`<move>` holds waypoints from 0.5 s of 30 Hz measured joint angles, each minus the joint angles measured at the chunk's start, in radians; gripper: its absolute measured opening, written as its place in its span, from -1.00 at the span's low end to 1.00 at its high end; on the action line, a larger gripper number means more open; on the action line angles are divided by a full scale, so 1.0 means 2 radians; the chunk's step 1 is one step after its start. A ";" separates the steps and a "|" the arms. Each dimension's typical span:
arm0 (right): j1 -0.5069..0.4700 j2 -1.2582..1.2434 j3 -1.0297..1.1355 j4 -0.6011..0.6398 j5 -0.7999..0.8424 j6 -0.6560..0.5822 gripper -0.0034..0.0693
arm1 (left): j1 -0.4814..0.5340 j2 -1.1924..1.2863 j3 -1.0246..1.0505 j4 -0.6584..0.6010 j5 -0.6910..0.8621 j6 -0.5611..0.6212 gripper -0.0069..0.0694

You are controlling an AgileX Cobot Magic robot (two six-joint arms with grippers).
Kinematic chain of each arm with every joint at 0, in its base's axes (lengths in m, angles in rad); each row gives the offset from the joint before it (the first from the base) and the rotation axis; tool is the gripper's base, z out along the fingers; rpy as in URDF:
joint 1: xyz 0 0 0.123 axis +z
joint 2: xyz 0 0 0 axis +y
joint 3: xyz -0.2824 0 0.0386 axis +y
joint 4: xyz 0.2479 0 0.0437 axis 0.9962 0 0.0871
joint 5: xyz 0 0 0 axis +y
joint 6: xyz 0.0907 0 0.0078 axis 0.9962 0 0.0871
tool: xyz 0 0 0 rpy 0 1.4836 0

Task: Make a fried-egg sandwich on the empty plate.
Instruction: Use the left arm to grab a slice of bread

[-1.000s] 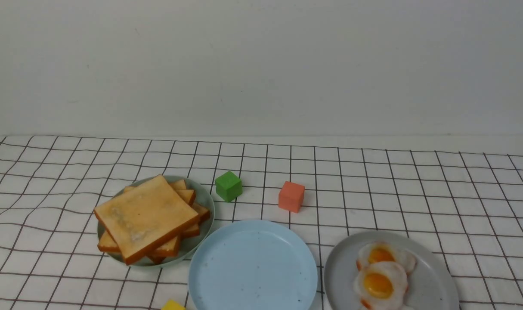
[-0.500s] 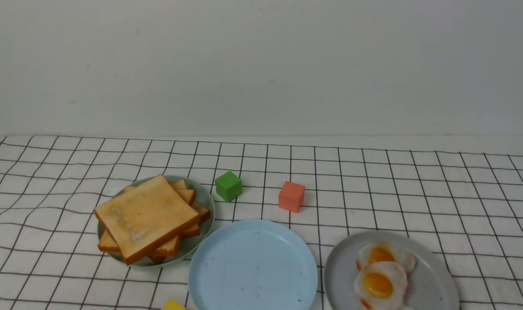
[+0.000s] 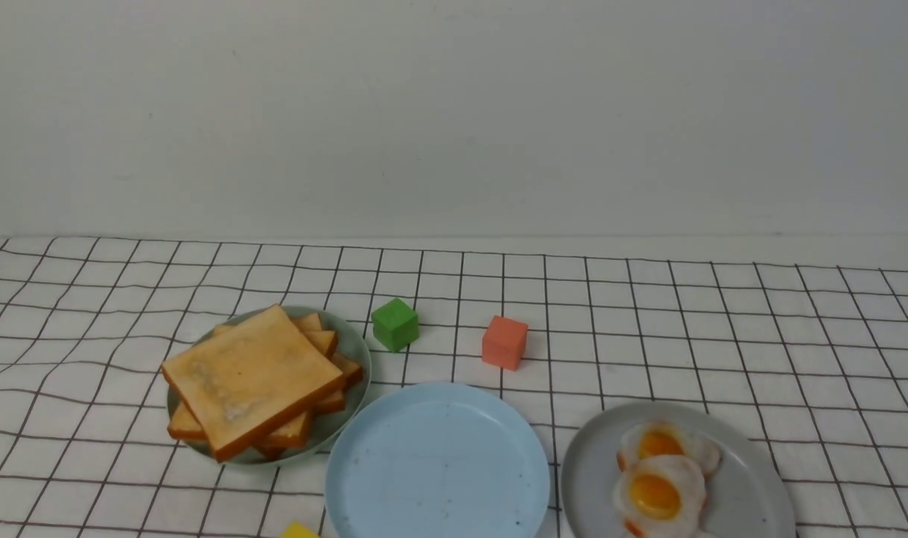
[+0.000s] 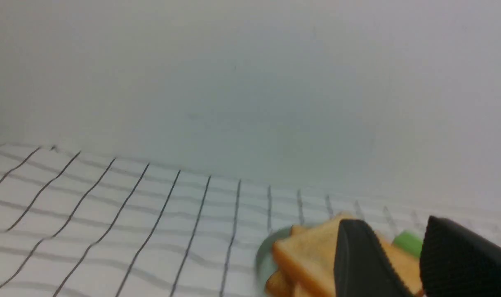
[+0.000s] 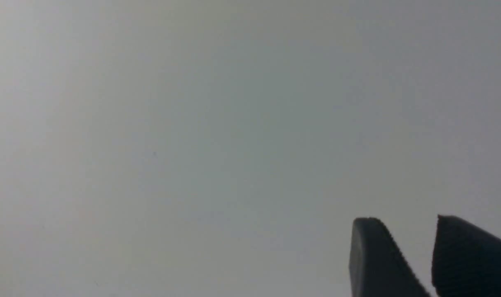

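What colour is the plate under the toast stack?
Pale green plate; front view shows it best.

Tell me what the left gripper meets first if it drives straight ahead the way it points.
Likely the toast stack, framed by the open left gripper; depth is unclear.

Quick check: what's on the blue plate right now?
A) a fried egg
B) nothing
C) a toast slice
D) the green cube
B: the blue plate is bare, the toast is all on the green plate, and both eggs are on the grey plate.
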 joint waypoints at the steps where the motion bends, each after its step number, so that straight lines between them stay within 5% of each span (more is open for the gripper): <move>1: 0.000 0.001 -0.011 0.001 -0.001 0.017 -0.24 | 0.000 0.000 -0.002 -0.002 -0.020 -0.009 -0.19; 10: 0.000 0.085 -0.243 -0.054 0.087 0.088 -0.24 | 0.000 0.063 -0.221 -0.007 0.012 -0.042 -0.19; 15: 0.000 0.209 -0.465 -0.097 0.313 0.092 -0.24 | 0.000 0.232 -0.455 -0.023 0.223 -0.083 -0.19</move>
